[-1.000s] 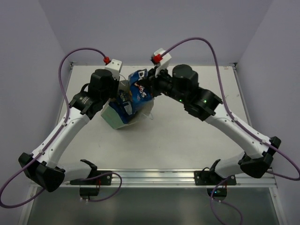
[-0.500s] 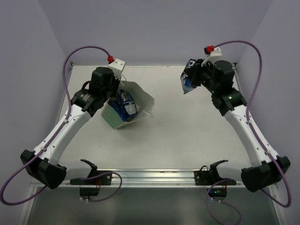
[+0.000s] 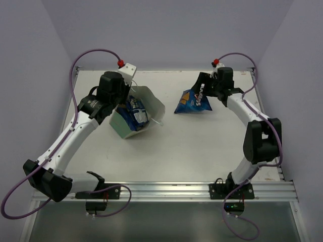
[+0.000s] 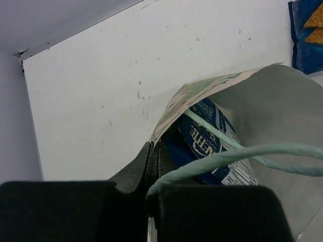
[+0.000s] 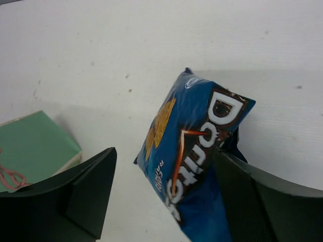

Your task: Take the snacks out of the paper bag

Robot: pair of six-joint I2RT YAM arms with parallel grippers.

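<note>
Half a second ago my right jaws were clamped on the dark blue Doritos foil packet (image 3: 193, 101), holding it in the air by the far right corner. Now the packet is dropping towards the white counter (image 3: 202, 151). My right jaws stand spread wide over its top end, one finger on either side in the wrist view. My right arm (image 3: 255, 126) has folded back.

My left jaws have not moved. They stay pressed together on the rim of the mint-green paper bag (image 3: 121, 125), which lies tipped over with its cream mouth facing right. A blue-and-white foil packet (image 4: 204, 138) shows inside the mouth.

The bag sits in the far left part of the counter, near the left edge. The Doritos packet is well apart from it to the right, short of the far edge. Bare counter runs between them and across the whole near half.
</note>
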